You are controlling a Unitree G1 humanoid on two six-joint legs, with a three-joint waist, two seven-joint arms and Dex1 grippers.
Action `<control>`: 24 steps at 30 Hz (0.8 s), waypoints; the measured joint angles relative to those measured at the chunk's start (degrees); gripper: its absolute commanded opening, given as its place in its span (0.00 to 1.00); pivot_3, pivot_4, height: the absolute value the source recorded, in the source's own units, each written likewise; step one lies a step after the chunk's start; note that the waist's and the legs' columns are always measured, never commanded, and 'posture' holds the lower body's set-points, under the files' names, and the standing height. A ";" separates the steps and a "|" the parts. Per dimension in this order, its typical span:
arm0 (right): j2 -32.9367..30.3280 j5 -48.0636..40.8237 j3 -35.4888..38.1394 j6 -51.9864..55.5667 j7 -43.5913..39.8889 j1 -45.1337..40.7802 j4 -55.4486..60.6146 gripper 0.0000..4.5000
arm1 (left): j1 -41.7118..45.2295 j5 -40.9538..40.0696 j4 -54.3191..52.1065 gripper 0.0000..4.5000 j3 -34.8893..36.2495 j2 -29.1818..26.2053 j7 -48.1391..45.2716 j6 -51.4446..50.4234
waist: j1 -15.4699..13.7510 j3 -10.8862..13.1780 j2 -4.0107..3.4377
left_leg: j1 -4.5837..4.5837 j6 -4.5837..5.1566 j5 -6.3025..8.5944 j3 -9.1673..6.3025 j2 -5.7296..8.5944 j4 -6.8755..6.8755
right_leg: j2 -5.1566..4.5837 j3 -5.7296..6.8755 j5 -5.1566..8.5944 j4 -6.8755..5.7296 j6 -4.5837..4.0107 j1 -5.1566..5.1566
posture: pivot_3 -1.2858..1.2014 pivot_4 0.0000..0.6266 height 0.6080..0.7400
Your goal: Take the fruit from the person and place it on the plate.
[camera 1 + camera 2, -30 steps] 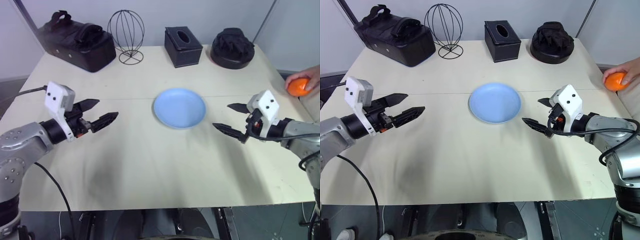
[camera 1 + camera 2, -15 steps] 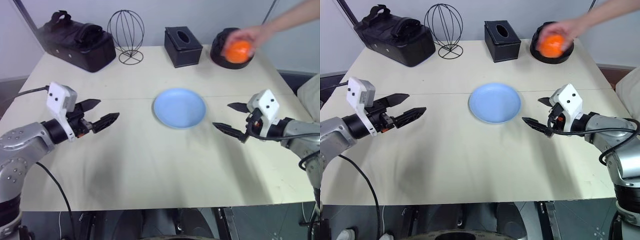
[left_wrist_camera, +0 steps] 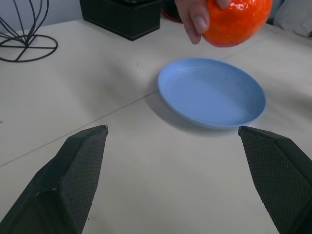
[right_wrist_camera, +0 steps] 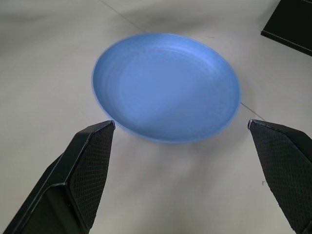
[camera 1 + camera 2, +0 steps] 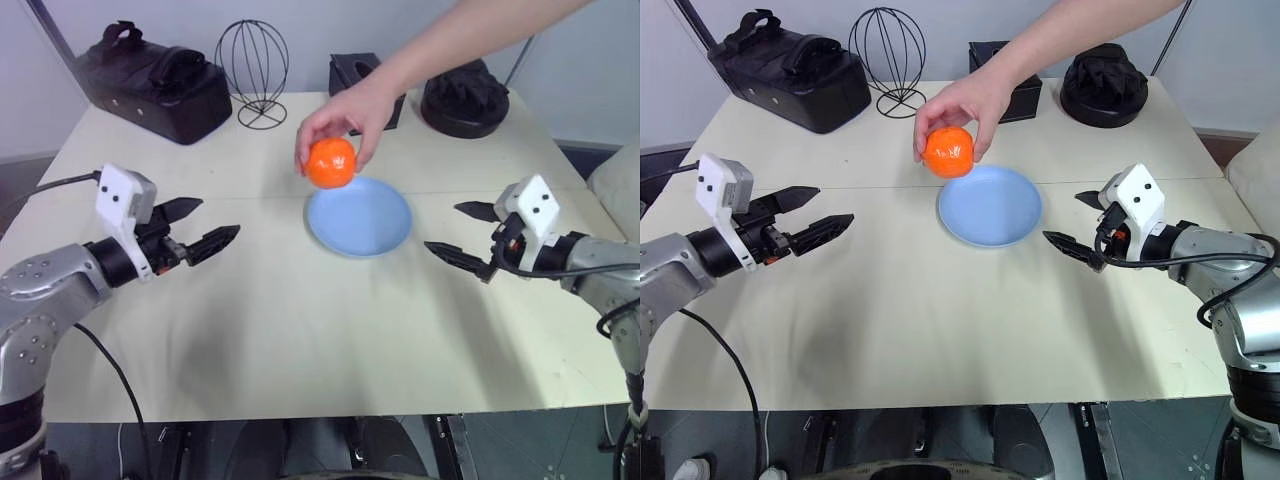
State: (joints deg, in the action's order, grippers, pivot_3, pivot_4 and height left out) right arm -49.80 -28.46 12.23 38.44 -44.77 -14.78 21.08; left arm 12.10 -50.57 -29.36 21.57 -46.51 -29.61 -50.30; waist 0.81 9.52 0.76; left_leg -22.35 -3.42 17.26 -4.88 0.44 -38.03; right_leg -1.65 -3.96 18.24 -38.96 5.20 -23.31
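A person's hand [image 5: 345, 110] reaches in from the far right and holds the orange fruit [image 5: 331, 162] in the air over the far left rim of the light blue plate [image 5: 360, 216], which lies empty at the table's middle. My left gripper [image 5: 206, 224] hovers open left of the plate, pointing toward it, well apart from the fruit [image 3: 236, 19]. On the other side my right gripper [image 5: 465, 235] stands open too, facing the plate [image 4: 165, 85], nothing between its fingers.
Along the table's far edge stand a black bag [image 5: 155, 80], a wire globe stand [image 5: 253, 70], a black tissue box [image 5: 345, 72] partly behind the person's arm, and a black cap [image 5: 466, 98]. The near half of the table [image 5: 300, 340] is bare.
The person's hand has carried the fruit from the table's far right edge, past the black cap, to above the plate's left rim. Both grippers have stayed in place, open.
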 measured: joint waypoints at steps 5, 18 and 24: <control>8.88 -9.38 2.07 8.42 6.47 -5.10 1.25 1.00 | 0.26 0.12 -0.09 0.99 -0.43 1.03 0.54 0.08 | 0.25 0.00 0.00 | 0.01 0.00 0.00 -0.03 -0.03 0.00 | 0.04 -0.01 0.00 -0.04 0.00 -0.01 | 0.52 0.24 1.00; 30.44 -59.06 8.23 26.38 55.79 -13.28 -5.03 1.00 | 0.66 0.52 -0.20 0.99 -0.51 1.55 1.01 0.14 | 0.42 0.00 -0.01 | -0.03 0.00 0.00 0.00 -0.02 0.00 | 0.03 -0.01 0.00 -0.06 -0.01 -0.06 | 0.52 0.24 1.00; 35.18 -67.05 3.08 19.00 67.13 -15.04 -6.16 1.00 | 1.36 0.51 -0.37 0.99 -0.48 1.47 1.09 0.05 | 1.02 0.00 -0.03 | -0.03 0.00 0.00 0.00 -0.03 0.00 | 0.06 0.00 0.00 -0.07 0.00 -0.07 | 0.52 0.24 1.00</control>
State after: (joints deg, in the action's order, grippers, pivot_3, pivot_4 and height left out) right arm -14.62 -95.51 15.31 57.44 22.37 -29.82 14.91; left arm 13.46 -50.06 -29.73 21.08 -45.05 -28.52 -50.25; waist 1.83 9.52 0.73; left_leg -22.38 -3.43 17.26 -4.88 0.40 -38.03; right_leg -1.60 -3.96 18.24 -39.03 5.19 -23.38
